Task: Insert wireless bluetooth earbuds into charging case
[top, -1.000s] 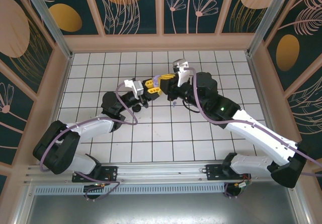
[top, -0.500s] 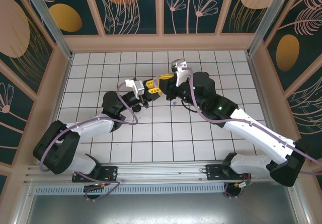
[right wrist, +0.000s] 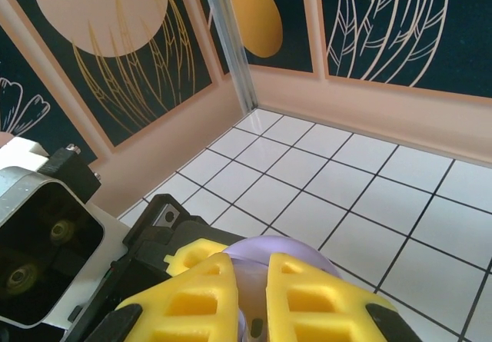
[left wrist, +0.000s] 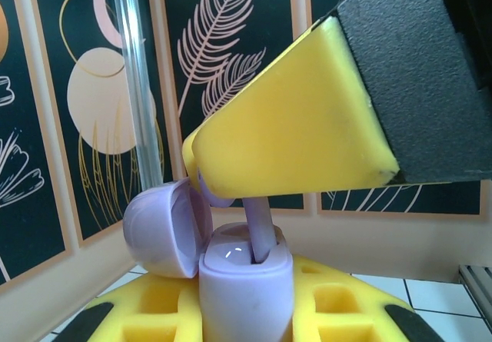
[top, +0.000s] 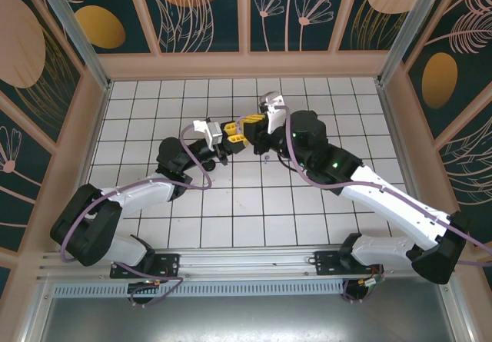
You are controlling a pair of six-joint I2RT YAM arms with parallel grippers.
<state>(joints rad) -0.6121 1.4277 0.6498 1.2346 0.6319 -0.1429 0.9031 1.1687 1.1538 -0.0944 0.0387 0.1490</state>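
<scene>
Lilac earbud (left wrist: 260, 233) stands stem-down in the mouth of the open lilac case (left wrist: 246, 288). Its head is pinched between the yellow fingers of the right gripper (top: 247, 122), jaws nearly together on it. Left gripper (top: 228, 133) is clamped on the case body, with the lid (left wrist: 161, 230) hinged back. Both grippers meet over the middle of the white-tiled table (top: 261, 204).

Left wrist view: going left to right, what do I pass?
metal post → open lilac lid → lilac charging case, with the lilac earbud standing stem-down in it → white table tiles
</scene>
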